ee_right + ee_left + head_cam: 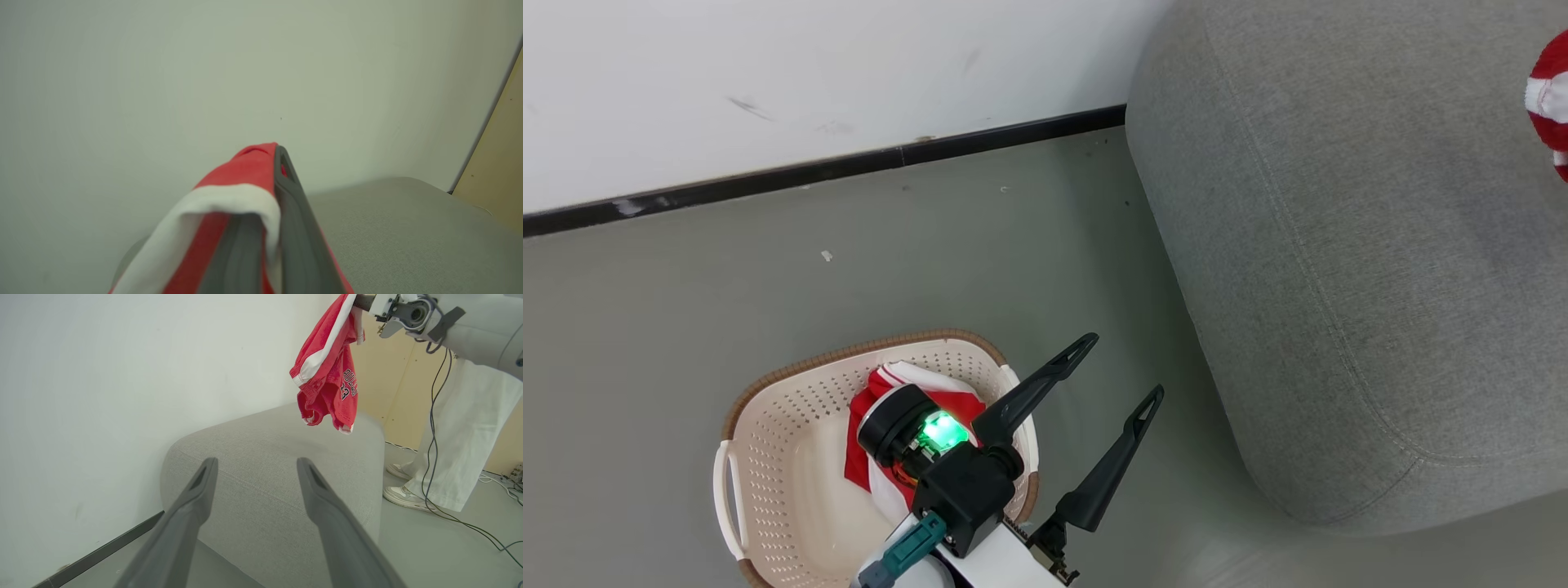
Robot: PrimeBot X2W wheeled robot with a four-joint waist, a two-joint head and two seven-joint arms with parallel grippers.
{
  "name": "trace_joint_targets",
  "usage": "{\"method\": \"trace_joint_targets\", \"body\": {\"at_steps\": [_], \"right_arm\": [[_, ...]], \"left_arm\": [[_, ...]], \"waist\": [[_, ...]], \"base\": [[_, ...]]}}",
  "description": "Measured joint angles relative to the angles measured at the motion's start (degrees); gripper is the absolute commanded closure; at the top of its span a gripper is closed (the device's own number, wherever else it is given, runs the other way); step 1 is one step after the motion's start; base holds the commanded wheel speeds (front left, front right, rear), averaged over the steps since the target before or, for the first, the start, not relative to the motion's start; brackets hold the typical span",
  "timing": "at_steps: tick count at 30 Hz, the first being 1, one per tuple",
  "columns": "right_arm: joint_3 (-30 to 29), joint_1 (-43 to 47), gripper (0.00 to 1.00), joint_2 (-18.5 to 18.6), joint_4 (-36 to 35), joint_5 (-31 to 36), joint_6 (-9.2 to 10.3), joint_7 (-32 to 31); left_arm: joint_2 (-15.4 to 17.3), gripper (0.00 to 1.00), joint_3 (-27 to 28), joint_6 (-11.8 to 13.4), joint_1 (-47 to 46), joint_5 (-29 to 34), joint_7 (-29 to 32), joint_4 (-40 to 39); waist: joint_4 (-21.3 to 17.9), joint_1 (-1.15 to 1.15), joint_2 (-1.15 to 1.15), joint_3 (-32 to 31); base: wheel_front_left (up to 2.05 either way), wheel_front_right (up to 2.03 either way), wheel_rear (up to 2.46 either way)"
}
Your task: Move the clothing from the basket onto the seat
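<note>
The cream perforated basket (792,377) with a brown rim stands on the floor at the lower left, and red and white clothing (960,402) lies inside it. My left gripper (1120,367) is open and empty, hovering over the basket's right rim with its fingers (196,506) aimed at the grey seat (1339,286). My right gripper (274,157) is shut on red shorts (245,171) with a white stripe. These shorts (327,375), with dark lettering, hang in the air above the seat (253,437). A corner of them (1550,98) shows at the head view's right edge.
A white wall with a black baseboard (849,167) runs behind the basket and the seat. Grey floor (980,261) lies between them. A person in white trousers (461,428) and sneakers stands beyond the seat's far end, with cables (470,526) on the floor.
</note>
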State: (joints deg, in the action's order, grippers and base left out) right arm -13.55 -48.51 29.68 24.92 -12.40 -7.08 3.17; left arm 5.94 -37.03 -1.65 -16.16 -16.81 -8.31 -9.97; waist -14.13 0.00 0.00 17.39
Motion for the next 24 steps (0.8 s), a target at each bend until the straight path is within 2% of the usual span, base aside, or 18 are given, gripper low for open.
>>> {"method": "trace_joint_targets", "body": {"at_steps": [6,9,12,17,24], "right_arm": [[-2.79,-0.08,1.00,2.22,2.35,1.93,0.00,3.08],[-3.01,0.13,1.00,1.64,3.61,1.93,0.00,5.05],[-4.50,1.54,1.00,-0.13,5.92,1.91,0.00,6.70],[-6.41,7.48,1.00,-5.57,9.64,0.73,0.00,9.44],[-3.69,10.78,1.00,-10.71,11.81,0.25,0.00,10.02]], "left_arm": [[0.05,0.00,-0.41,-0.04,-2.13,1.31,0.69,-0.90],[0.04,0.00,-0.59,-0.10,-2.74,1.33,0.99,-1.16],[0.03,0.00,-0.63,-0.46,-3.69,1.42,1.19,-1.38],[-0.03,0.00,-0.63,-0.99,-5.35,1.81,1.19,-1.47],[0.91,0.00,0.33,-1.09,-6.38,1.90,1.09,-0.80]], "waist": [[1.31,0.00,0.00,2.55],[1.88,0.00,0.00,3.70],[2.35,0.00,0.00,4.78],[2.98,0.00,0.00,6.74],[2.57,0.01,0.00,7.95]], "base": [[0.00,0.00,0.00],[0.00,0.00,0.00],[0.00,0.00,0.00],[0.00,0.00,0.00],[0.00,0.00,0.00]]}}
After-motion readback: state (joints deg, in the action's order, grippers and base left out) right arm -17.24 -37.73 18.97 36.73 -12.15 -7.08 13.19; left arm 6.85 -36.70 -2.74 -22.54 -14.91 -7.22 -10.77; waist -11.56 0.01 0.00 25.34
